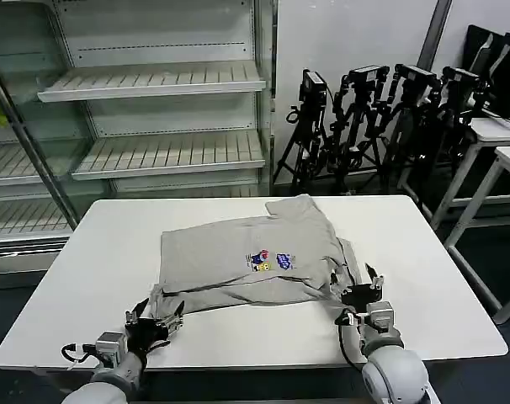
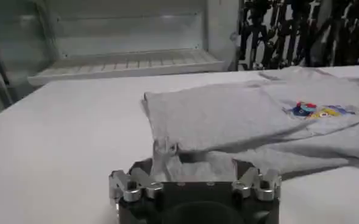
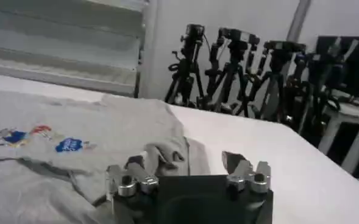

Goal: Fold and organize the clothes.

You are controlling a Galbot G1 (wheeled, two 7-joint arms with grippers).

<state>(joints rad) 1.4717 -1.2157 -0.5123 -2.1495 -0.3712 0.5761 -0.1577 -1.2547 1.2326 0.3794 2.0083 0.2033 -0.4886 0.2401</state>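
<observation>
The clothes are one light grey T-shirt (image 1: 238, 257) lying partly folded in the middle of the white table (image 1: 103, 252), its small blue, red and yellow print (image 1: 268, 261) facing up. My left gripper (image 1: 156, 322) sits low at the shirt's near left corner, open, with the hem lying between its fingers (image 2: 163, 150). My right gripper (image 1: 361, 296) is at the near right edge, open, beside a bunched sleeve (image 3: 164, 152). From the wrists, the shirt (image 2: 228, 115) (image 3: 88, 122) spreads away ahead of the left gripper (image 2: 200, 159) and the right gripper (image 3: 191, 159).
Empty white shelving (image 1: 154, 84) stands behind the table on the left. A row of black tripods (image 1: 373, 118) stands at the back right, with other white tables (image 1: 501, 143) beyond. Bare tabletop lies on both sides of the shirt.
</observation>
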